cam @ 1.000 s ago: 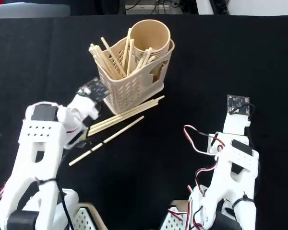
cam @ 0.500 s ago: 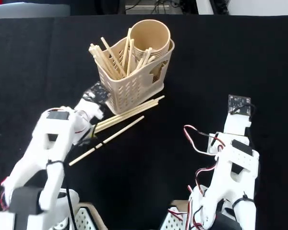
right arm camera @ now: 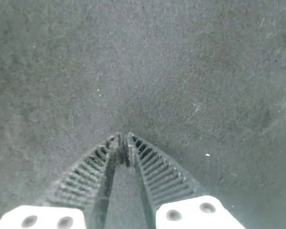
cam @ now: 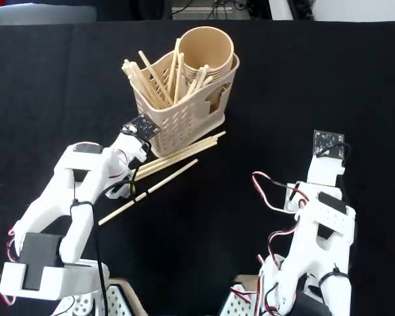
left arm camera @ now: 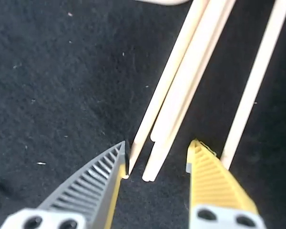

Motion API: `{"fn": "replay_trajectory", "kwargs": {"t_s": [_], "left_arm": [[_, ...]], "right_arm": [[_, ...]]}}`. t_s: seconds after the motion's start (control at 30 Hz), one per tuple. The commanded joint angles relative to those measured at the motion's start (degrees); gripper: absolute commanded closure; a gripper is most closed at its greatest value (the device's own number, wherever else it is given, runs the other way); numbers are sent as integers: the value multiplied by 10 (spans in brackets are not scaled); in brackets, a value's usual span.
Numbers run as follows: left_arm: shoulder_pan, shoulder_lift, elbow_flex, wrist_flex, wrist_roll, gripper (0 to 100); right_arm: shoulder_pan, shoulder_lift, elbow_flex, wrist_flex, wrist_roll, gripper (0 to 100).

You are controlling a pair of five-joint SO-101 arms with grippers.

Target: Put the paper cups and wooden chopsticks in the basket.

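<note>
On the black cloth table (cam: 316, 79), far of centre: a beige slotted plastic basket (cam: 184, 122). Stands upright, holds a nested stack of tan paper cups (cam: 207, 49) at its right end and a fan of pale wooden chopsticks (cam: 151, 82) leaning out at its left. Just near of the basket, flat on the cloth: a bundle of loose wooden chopsticks (cam: 181, 153), slanting from far right to near left along the basket's foot. Near of that bundle and roughly parallel to it: a single wooden chopstick (cam: 151, 189), apart from the rest. At the bundle's near-left end: the left gripper (left arm camera: 158, 149), on the white left arm (cam: 79, 184). Hangs low over the cloth with jaws spread wide, a grey finger (left arm camera: 100, 176) and a yellow finger (left arm camera: 209, 176) straddling the bundle's tips; grips nothing. Grey fingertip just beside the end of the outermost stick; touching or not, cannot tell. Outside the jaws, along the outer side of the yellow finger: the single wooden chopstick. On the right side of the table, well apart from basket and sticks: the white right arm (cam: 322, 217), folded close to its base. Carries the right gripper (right arm camera: 123, 141) pointed down at bare cloth, toothed jaws pressed together at the tips, nothing between them.
</note>
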Motion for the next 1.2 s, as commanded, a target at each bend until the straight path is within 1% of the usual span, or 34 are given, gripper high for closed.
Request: {"fn": "replay_trajectory", "kwargs": {"t_s": [0.0,0.13,0.37,0.43,0.5,0.6,0.67,0.87,1.03,1.17], "left_arm": [[-1,6,-22,-1,1,823],[-1,10,-25,-1,1,885],[-1,7,-19,8,1,948],[0,6,-22,37,1,970],[0,5,-25,74,-4,971],[0,5,-29,131,-54,970],[0,5,-29,165,-74,970],[0,-4,-28,228,-76,970],[-5,-74,-9,280,-82,970],[-25,-164,31,328,-152,970]], "right_arm": [[8,2,-33,-11,-5,976],[8,1,-32,-11,-5,976],[9,1,-32,-11,-5,976],[9,1,-32,-11,-5,976],[9,1,-32,-11,-5,976],[9,1,-32,-11,-5,976],[9,1,-32,-11,-5,976],[9,2,-32,-11,-5,976],[8,3,-32,-11,-5,976],[8,3,-32,-11,-5,976]]}}
